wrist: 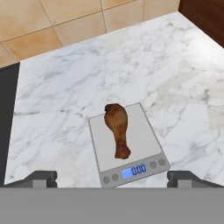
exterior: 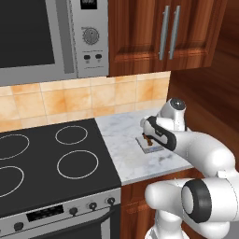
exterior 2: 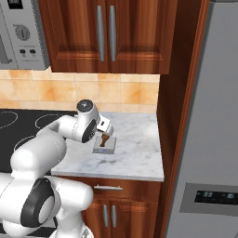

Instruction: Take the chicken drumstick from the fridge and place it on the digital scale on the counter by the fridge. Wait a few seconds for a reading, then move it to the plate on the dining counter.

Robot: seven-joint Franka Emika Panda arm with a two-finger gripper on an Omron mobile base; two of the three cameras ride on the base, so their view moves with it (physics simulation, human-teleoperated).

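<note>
Marble counter (wrist: 175, 78), brown chicken drumstick (wrist: 118, 127) on digital scale (wrist: 144, 144)

The digital scale (wrist: 129, 144) sits mid-counter (wrist: 78, 83) with bare marble open on every side of it, and the hand (wrist: 112, 177) hangs spread wide right above it with the chicken drumstick (wrist: 118, 129) lying clear on the pan between the fingertips, nothing touching it. Beyond the scale the tiled wall (wrist: 65, 26) closes the far side, the black stovetop (exterior: 46, 158) borders one side, and the dark wood panel (exterior 2: 174, 93) by the fridge (exterior 2: 214, 116) walls off the other.
</note>
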